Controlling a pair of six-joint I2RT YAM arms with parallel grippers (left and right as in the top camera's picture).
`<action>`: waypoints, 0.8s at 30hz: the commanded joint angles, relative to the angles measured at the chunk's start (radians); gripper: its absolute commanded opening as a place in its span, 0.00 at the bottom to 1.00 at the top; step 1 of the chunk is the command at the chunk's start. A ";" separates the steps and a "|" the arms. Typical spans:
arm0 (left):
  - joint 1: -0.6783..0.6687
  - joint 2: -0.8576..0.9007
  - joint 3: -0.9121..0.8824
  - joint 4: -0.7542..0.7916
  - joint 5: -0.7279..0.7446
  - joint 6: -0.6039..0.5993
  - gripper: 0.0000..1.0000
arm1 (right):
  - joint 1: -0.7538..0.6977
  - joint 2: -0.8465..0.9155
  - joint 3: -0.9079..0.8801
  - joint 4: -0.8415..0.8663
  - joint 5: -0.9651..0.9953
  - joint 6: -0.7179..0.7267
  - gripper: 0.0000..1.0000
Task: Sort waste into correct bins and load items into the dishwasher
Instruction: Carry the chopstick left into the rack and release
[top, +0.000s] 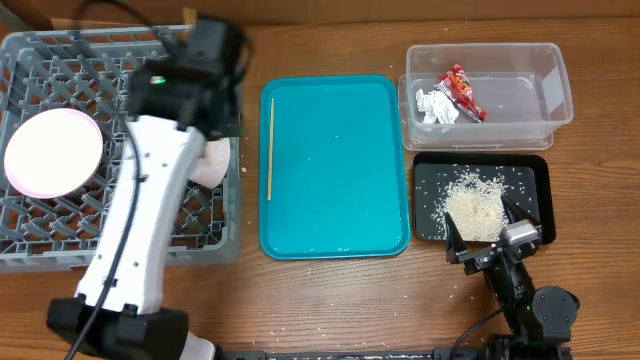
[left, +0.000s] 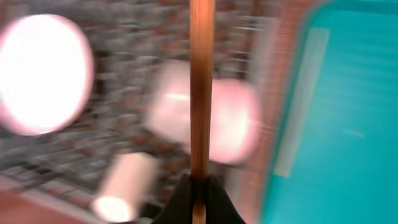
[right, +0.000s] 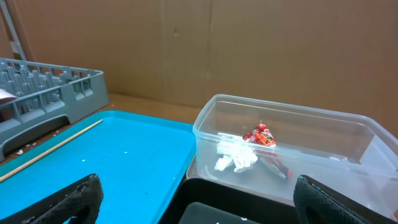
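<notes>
Left gripper (left: 198, 202): clamped on a chopstick (left: 200, 93) above the rack (top: 40, 60); picture smeared, top cut off.
Right gripper (right: 208, 208): fingers apart at the black tray (top: 530, 180) edge.
Second chopstick (top: 271, 148): on the teal tray (top: 340, 160).

Bright, even light from above; shadows are soft. The plate (top: 53, 153) glares pure white. Left wrist view is badly motion-blurred, only the chopstick (left: 200, 93) fairly sharp. Right wrist view is crisp.

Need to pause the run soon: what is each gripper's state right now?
Left gripper: closed on a chopstick.
Right gripper: open, holding nothing.
</notes>
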 joint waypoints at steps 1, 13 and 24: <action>0.108 0.060 -0.059 0.009 -0.163 0.095 0.04 | 0.001 -0.010 -0.010 0.002 -0.001 0.007 1.00; 0.430 0.135 -0.205 0.225 0.089 0.326 0.04 | 0.001 -0.010 -0.010 0.002 -0.001 0.007 1.00; 0.436 0.130 -0.163 0.203 0.171 0.433 0.40 | 0.001 -0.010 -0.010 0.002 -0.001 0.007 1.00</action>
